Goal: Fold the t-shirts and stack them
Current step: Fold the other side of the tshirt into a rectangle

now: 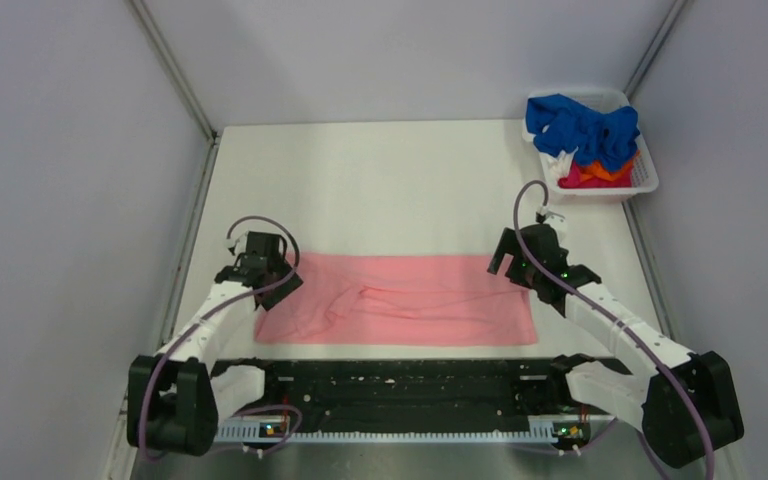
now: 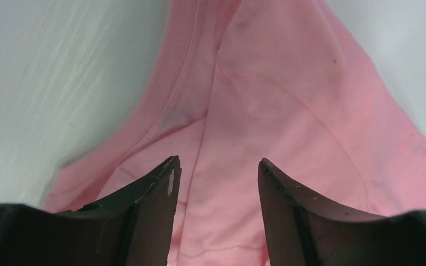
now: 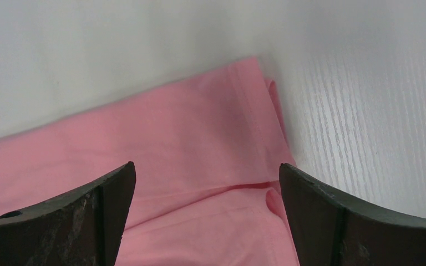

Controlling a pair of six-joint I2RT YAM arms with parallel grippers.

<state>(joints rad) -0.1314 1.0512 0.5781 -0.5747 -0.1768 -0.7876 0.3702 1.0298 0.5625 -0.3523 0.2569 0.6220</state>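
salmon-pink t-shirt (image 1: 400, 310): flat long band across near part of table (image 1: 390, 190), between the arms | left gripper (image 2: 217, 166): low over shirt's left end, jaws part-open, cloth under the gap, nothing pinched | right gripper (image 3: 206, 166): over shirt's right end, jaws wide, empty | blue t-shirt (image 1: 580, 125): heaped in basket (image 1: 644, 186), far right corner
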